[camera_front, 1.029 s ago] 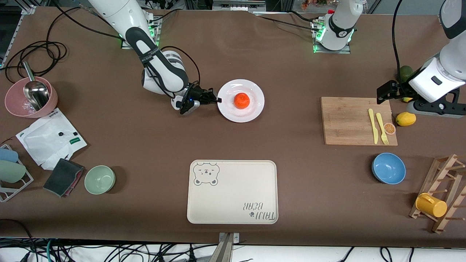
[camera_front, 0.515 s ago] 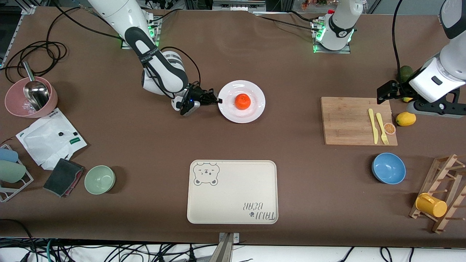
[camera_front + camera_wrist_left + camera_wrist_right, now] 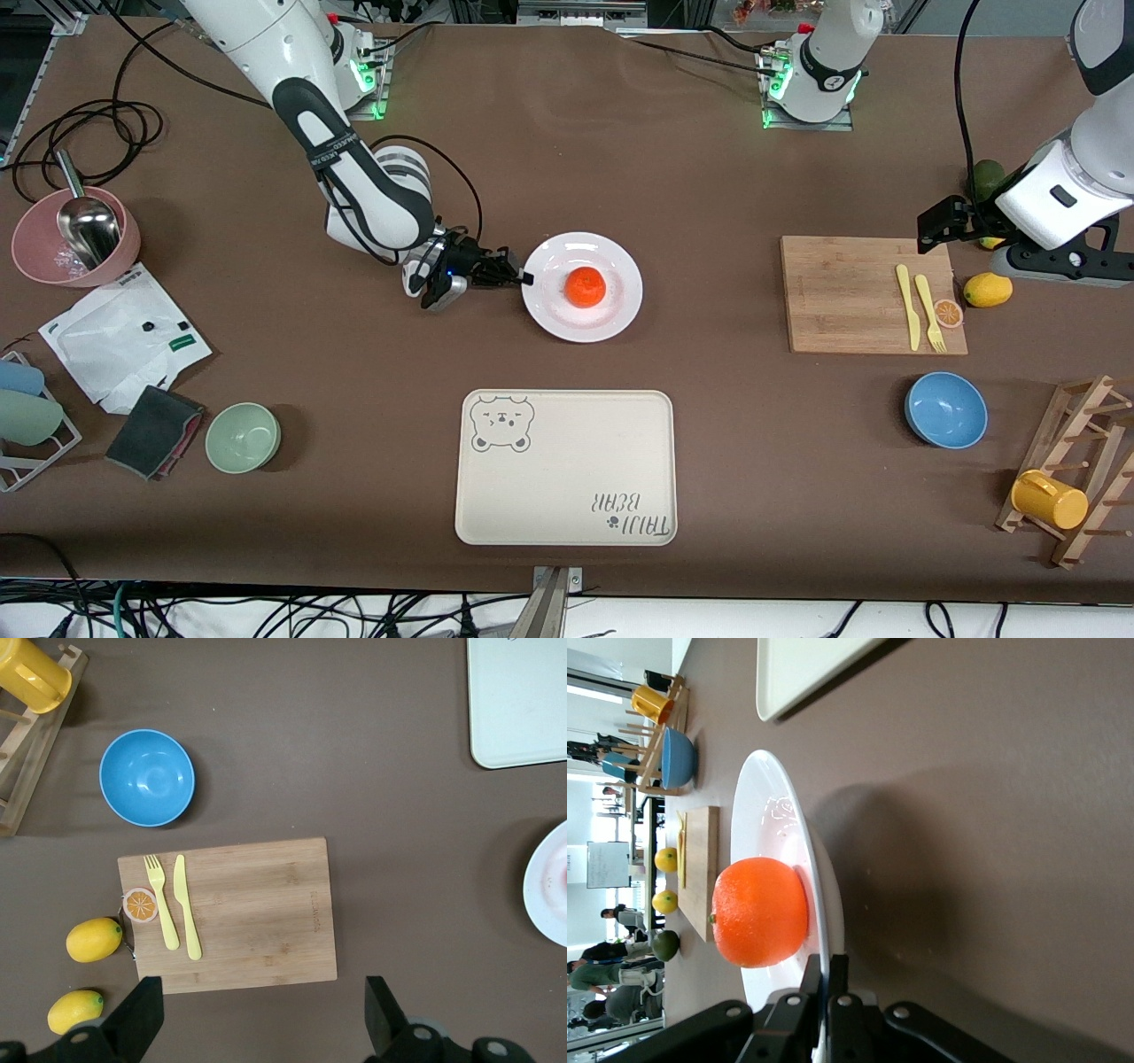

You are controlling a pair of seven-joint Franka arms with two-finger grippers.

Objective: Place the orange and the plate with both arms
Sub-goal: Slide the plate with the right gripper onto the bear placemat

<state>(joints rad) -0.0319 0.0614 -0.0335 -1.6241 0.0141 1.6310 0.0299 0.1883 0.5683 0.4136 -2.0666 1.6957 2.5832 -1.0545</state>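
- Fingers of the right gripper (image 3: pixel 523 278) pinch the plate (image 3: pixel 620 312) by its rim, held up over the table (image 3: pixel 567 159).
- The orange (image 3: pixel 586 286) sits on the plate.
- The left gripper (image 3: pixel 257 1023) waits with jaws apart above the cutting board (image 3: pixel 257 912).

The table (image 3: pixel 567 159) was a wide flat surface under a matte brown cover, which lay smooth below the right claw (image 3: pixel 524 278). A coil of black cable (image 3: pixel 97 133) rested on the cover toward the right arm's end of the table, well apart from that claw. Below the table edge nearest the front camera, loose cables (image 3: pixel 266 616) hung over a pale floor (image 3: pixel 797 620). In the right wrist view, the room past the table's end was brightly lit, with a whiteboard (image 3: pixel 604 866) against a pale wall and figures (image 3: pixel 602 974) standing near it; finer detail there could not be resolved.
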